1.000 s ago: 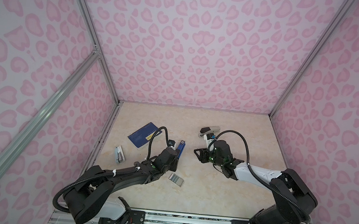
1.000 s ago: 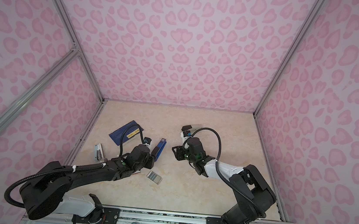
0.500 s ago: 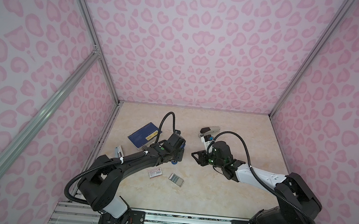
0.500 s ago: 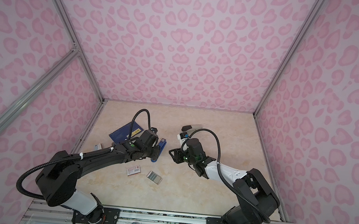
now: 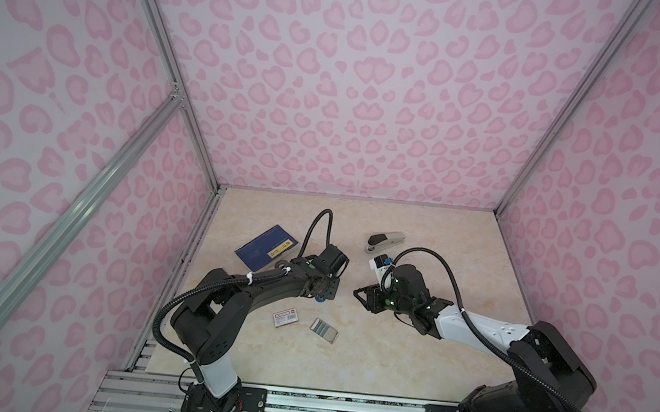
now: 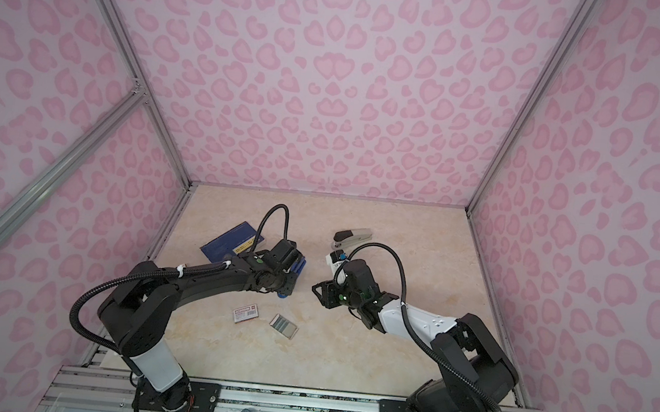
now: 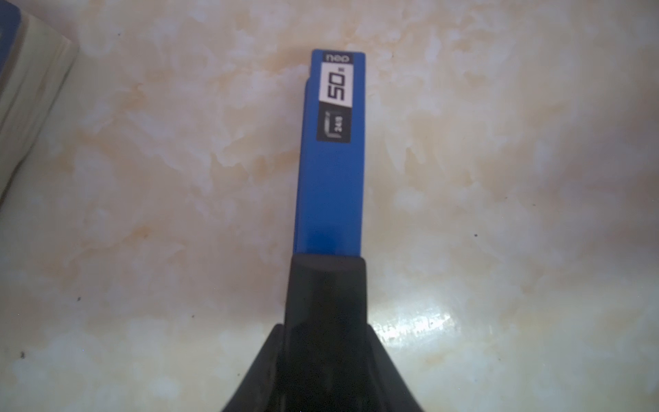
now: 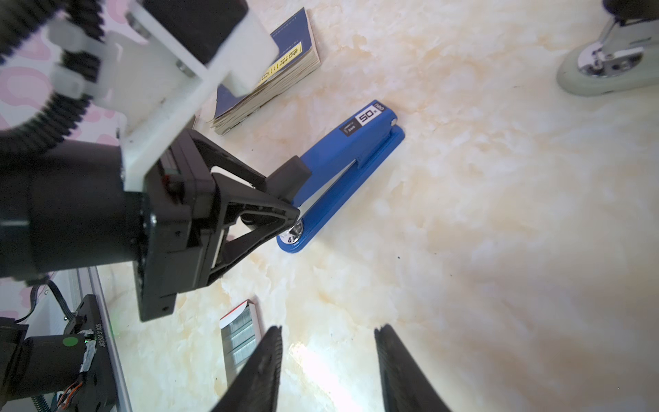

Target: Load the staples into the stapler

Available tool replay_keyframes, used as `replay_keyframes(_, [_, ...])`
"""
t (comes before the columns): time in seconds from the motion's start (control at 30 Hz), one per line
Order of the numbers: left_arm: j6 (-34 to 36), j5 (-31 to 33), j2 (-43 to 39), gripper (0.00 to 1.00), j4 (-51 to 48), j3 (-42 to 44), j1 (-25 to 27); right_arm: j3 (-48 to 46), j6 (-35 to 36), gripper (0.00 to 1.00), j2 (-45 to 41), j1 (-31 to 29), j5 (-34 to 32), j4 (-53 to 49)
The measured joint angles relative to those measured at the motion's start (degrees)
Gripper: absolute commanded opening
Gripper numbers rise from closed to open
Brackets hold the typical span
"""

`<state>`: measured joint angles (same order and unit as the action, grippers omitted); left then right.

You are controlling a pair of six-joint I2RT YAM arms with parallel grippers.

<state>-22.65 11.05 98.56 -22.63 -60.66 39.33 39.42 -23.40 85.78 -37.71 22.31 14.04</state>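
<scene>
A blue stapler lies flat on the marble table, and in both top views my left arm covers most of it. My left gripper is closing on its mouth end, one finger on each side of its black head. The staples sit as silvery strips in a small white tray nearer the front. The tray's white, red-labelled sleeve lies just left of it. My right gripper hovers open and empty, right of the stapler and pointing toward it.
A dark blue booklet lies behind my left gripper, close to the stapler. A second, grey stapler stands at the back, behind my right wrist. Patterned walls enclose the table on three sides.
My left gripper shifted slightly at the blue stapler and began closing on its mouth end. The sleeve now lies free on the table. My right gripper shifted slightly toward the front.
</scene>
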Motion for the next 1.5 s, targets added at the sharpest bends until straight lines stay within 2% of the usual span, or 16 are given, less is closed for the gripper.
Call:
replay_keyframes(0.13, [0.1, 0.3, 1.3, 0.09, 0.7, -0.1, 0.0, -0.5, -0.2, 0.45, 0.0, 0.0, -0.1, 0.3])
replay_keyframes(0.43, [0.2, 0.7, 2.8, 0.05, 4.6, 0.3, 0.0, -0.8, -1.0, 0.45, -0.2, 0.0, -0.3, 1.1])
replay_keyframes(0.87, [0.0, 0.1, 3.3, 0.08, 5.6, -0.5, -0.6, -2.1, -1.5, 0.45, -2.9, 0.8, -1.2, 1.1])
replay_keyframes(1.23, [-0.2, -2.3, 4.5, 0.08, -0.9, -5.9, -1.6, -4.2, -2.5, 0.46, -7.0, 3.4, -2.6, 1.1])
replay_keyframes(1.5, [-0.2, -2.4, 7.2, 0.08, -1.7, -9.6, -2.2, -5.5, -2.6, 0.45, -8.7, 4.7, -2.8, 1.1])
